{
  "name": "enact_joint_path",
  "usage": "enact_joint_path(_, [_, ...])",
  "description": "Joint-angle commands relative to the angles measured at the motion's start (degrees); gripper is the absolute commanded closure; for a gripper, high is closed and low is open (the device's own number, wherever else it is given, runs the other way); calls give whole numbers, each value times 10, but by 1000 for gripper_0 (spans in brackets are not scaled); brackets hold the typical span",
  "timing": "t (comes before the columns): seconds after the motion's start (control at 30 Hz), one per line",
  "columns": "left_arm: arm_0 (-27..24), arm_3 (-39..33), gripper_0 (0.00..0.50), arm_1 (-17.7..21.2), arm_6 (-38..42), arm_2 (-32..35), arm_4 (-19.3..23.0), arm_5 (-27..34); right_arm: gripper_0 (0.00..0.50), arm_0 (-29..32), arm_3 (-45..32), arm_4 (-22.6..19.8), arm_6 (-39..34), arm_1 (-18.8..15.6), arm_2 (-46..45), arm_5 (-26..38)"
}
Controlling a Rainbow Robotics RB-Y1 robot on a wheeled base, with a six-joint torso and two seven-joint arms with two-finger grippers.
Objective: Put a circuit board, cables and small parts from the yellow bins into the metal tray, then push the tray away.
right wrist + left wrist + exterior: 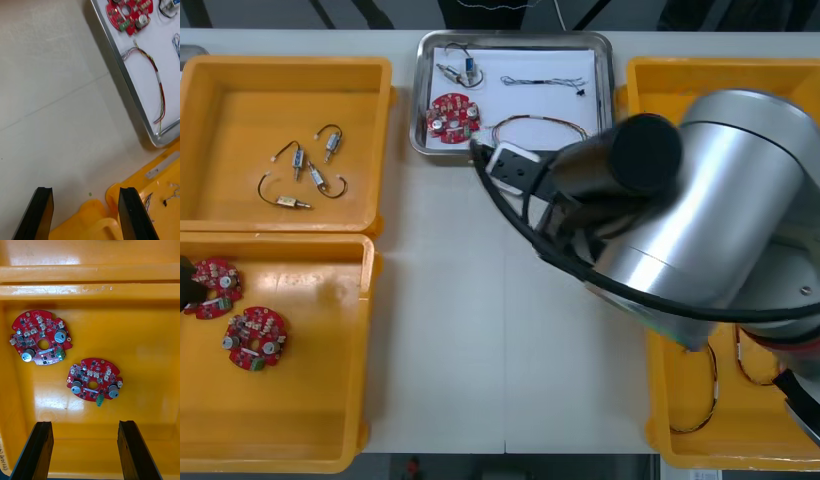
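Light tabletop [480, 330] below. My left hand [85, 424], wide open and empty, hangs over spare boards [95, 379] in a yellow bin [150, 352]. Just beyond my right hand [86, 189], also open and empty, the metal tray [123, 78] looks loaded: circuit board [129, 13], cables [159, 82]; next, I judge, move that hand off to the right.

Pale table [480, 340], dark room [280, 12] beyond.

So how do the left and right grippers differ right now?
The left gripper sits over a yellow bin; the right gripper sits over the table, off the tray corner. Two boards lie just beyond the left gripper's fingers; the tray's board lies well beyond the right gripper's. Shared: both are open and hold nothing.
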Motion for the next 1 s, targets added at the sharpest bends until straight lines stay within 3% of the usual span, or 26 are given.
enact_joint_path(0.03, [15,-15,0,24,-36,18,4,3,0,67,-50,-31,-52,-40,-87,1])
enact_joint_path(0.37, [15,-15,0,24,-36,18,4,3,0,169,-55,-151,-112,-73,-312,1])
enact_joint_path(0.73, [15,-15,0,24,-36,18,4,3,0,278,-50,-160,-111,-91,-475,1])
enact_joint_path(1.0, [15,-15,0,24,-36,18,4,3,0,318,-38,-187,-105,-91,-540,1])
